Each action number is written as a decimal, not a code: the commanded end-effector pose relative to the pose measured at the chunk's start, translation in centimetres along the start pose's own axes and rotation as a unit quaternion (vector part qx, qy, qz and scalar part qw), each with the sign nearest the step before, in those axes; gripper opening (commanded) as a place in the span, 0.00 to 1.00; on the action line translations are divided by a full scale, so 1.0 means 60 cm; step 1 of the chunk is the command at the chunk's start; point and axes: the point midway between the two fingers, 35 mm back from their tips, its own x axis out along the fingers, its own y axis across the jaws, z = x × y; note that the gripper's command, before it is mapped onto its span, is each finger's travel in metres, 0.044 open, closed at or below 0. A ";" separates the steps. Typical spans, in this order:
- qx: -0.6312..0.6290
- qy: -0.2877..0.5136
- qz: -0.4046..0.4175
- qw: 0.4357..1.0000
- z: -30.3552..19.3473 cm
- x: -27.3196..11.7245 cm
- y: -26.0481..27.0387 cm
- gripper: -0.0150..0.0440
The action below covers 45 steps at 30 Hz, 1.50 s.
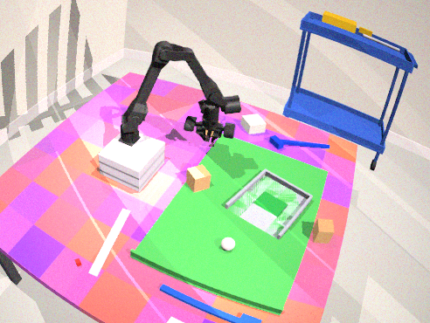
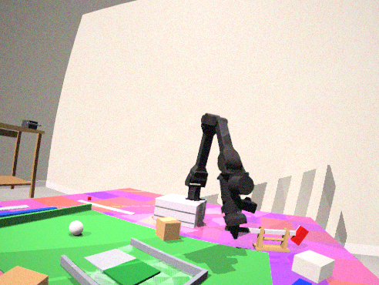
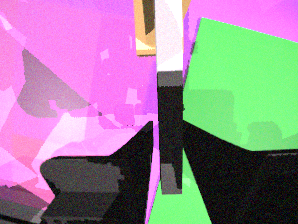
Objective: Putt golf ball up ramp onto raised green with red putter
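The red putter (image 2: 300, 235) (image 3: 169, 40) lies level on a small wooden rack (image 2: 269, 249) (image 3: 146, 47), its red head at the far end. My gripper (image 1: 210, 136) (image 2: 236, 231) (image 3: 165, 124) points down with its fingers either side of the black grip. They stand close together but open; a thin gap shows left of the grip in the wrist view. The white golf ball (image 1: 228, 243) (image 2: 76, 228) rests on the green mat (image 1: 188, 244) (image 2: 38, 243). A pale ramp panel (image 1: 259, 218) (image 2: 109, 258) leads to a dark green square (image 1: 270, 203) (image 2: 132, 271) inside grey walls.
A wooden block (image 1: 198, 178) (image 2: 168, 229) stands at the mat's edge near the white arm base (image 1: 131, 161) (image 2: 179, 211). Another block (image 1: 323, 230) stands beyond the grey walls. A white block (image 1: 253, 124) (image 2: 313, 266) and a blue putter (image 1: 301, 143) lie near the rack's side.
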 end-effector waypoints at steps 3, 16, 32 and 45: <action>0.000 0.000 -0.001 1.000 0.001 -0.001 -0.001 0.30; 0.000 0.000 0.000 1.000 0.027 -0.090 -0.008 0.25; 0.054 0.011 -0.006 0.998 0.008 -0.158 -0.020 0.25; 0.207 0.039 -0.044 0.977 -0.109 -0.192 -0.069 0.25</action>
